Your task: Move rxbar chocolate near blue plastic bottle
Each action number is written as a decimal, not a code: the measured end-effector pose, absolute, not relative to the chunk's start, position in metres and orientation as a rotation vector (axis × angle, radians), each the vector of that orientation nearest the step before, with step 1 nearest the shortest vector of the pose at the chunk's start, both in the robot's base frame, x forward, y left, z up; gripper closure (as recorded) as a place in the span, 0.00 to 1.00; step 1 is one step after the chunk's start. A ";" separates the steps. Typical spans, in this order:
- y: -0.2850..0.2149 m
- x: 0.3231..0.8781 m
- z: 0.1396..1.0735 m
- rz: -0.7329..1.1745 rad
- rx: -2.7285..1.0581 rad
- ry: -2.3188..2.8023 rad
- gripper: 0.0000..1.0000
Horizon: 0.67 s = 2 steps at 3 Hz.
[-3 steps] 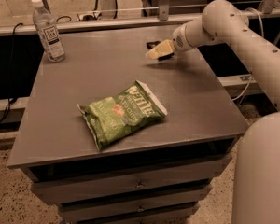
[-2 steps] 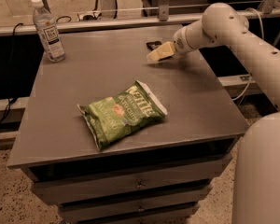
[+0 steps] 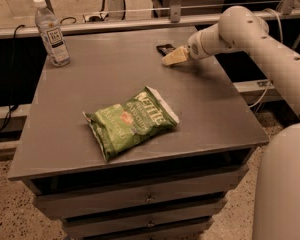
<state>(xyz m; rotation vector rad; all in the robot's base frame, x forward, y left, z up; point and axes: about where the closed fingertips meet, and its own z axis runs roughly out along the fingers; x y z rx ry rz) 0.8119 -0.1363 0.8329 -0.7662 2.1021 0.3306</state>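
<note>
The rxbar chocolate (image 3: 165,48) is a small flat black wrapper lying on the grey table (image 3: 115,84) at the far right of its top. My gripper (image 3: 172,57) is low over the table just in front of and to the right of the bar, its cream tip pointing left and partly overlapping the bar's near edge. Whether it touches the bar is unclear. The blue plastic bottle (image 3: 51,32), clear with a white cap and white label, stands upright at the table's far left corner, well away from the bar.
A big green crinkly chip bag (image 3: 130,121) lies in the middle of the table towards the front. My white arm (image 3: 260,44) reaches in from the right. Drawers sit below the tabletop; a rail and cables run behind it.
</note>
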 end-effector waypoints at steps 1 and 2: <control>-0.136 0.809 0.836 0.333 -0.769 2.095 0.64; -0.131 0.805 0.846 0.345 -0.787 2.068 0.87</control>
